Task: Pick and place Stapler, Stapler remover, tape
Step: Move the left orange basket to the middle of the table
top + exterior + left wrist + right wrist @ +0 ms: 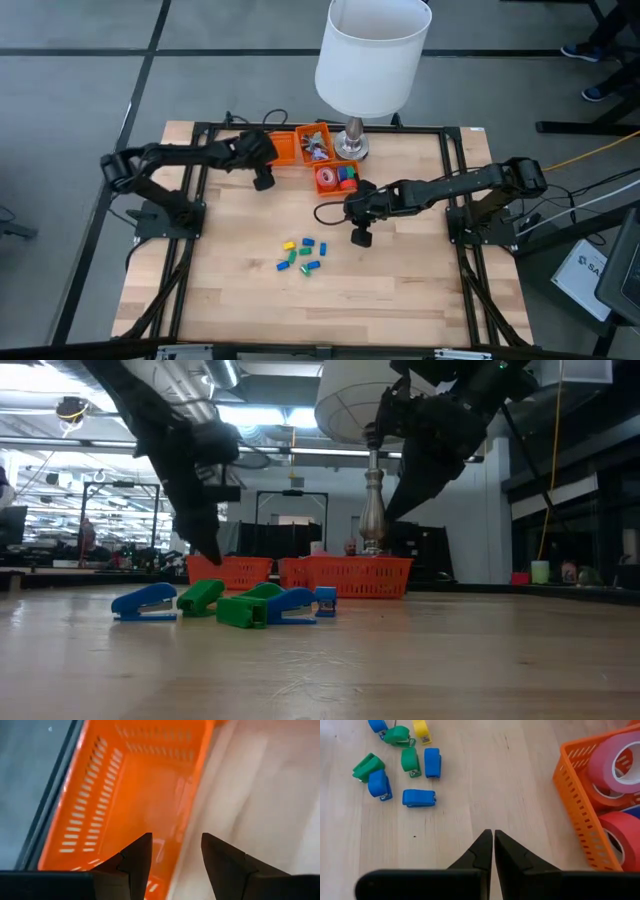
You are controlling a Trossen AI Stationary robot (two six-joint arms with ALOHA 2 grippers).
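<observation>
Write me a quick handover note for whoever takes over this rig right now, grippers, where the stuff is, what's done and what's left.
Left gripper: open, empty, over the empty orange basket.
Right gripper: shut, empty, over bare table between the small staplers and the tape basket.
Done: tape rolls are in their basket.
Left: the blue, green and yellow staplers, in a cluster mid-table, not yet picked.

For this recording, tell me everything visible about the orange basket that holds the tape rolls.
The orange basket is a small rectangular tray of what looks like plastic, its walls pierced by rows of narrow slots. It sits flat on the wooden table beside the lamp base, with another orange basket farther along. Inside lie pink and red tape rolls, packed close, some leaning on the wall. Seen from above, a blue roll and something green also show. The right gripper, fingers shut, hangs near it without touching.
</observation>
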